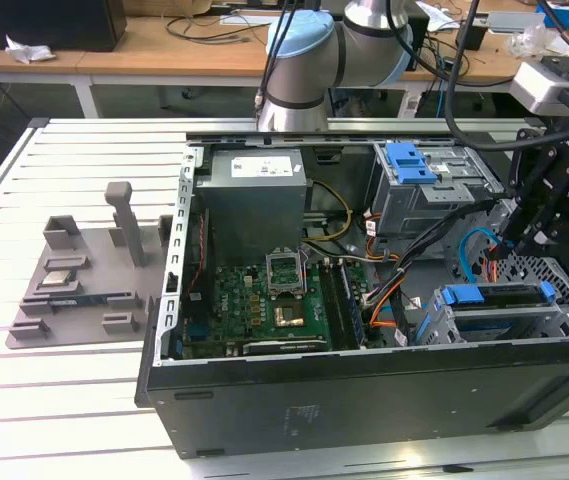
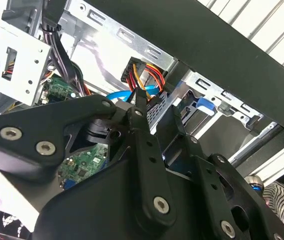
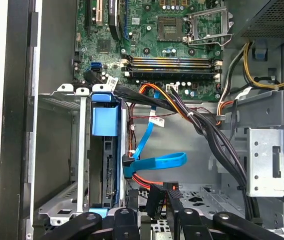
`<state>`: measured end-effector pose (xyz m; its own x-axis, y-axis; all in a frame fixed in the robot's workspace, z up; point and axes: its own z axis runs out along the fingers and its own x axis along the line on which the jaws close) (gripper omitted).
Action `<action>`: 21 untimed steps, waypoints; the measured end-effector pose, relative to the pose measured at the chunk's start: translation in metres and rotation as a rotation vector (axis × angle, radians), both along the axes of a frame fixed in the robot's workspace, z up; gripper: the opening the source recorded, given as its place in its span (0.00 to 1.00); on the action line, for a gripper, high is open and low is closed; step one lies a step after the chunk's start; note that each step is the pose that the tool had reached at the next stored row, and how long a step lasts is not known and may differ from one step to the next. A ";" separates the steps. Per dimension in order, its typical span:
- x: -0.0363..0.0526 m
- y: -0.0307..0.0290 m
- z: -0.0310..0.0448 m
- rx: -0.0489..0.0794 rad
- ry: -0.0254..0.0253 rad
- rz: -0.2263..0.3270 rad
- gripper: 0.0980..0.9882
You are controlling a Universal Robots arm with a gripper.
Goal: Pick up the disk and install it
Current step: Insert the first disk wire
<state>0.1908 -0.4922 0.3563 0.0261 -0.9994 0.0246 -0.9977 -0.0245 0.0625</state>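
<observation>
**Disk seated in the drive cage, off to one side of the open jaws**

In the exterior view, past the grey parts tray [image 1: 74, 290] and the motherboard [image 1: 274, 295], the disk [image 1: 494, 296] sits in the drive cage [image 1: 564, 300] at the view's right end of the open computer case. Its long axis runs across the view. The gripper [image 1: 519, 235] hangs just above and behind it. In the first wrist view the disk [image 3: 105, 125] is seen edge-on in its blue carrier. It stands beside the gripper [image 3: 154, 217] rather than between the jaws. The jaws stand apart and clamp nothing I can make out. A black cable plug [image 3: 156, 197] and a blue data cable [image 3: 156, 162] lie just ahead of them.
</observation>
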 end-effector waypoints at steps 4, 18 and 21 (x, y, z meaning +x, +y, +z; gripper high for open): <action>0.0000 0.0000 -0.0001 0.000 0.0000 0.000 0.21; -0.0062 -0.0127 -0.0003 0.000 0.0000 0.000 0.08; -0.0084 -0.0191 -0.0005 0.000 -0.0001 0.000 0.08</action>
